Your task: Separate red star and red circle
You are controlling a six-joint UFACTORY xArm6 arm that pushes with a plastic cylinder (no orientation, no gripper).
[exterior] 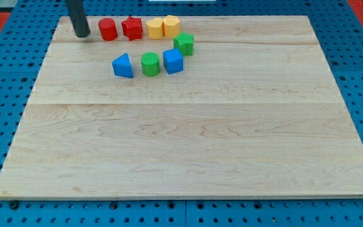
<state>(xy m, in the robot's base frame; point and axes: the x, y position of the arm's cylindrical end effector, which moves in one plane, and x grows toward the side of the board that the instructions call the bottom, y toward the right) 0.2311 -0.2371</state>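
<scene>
My tip (82, 35) left of red circle (108, 29), red star (132, 28) just off its right

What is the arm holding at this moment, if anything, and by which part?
Nothing is held. My tip stands free on the board, at the view's left of the red circle, not touching it.
</scene>
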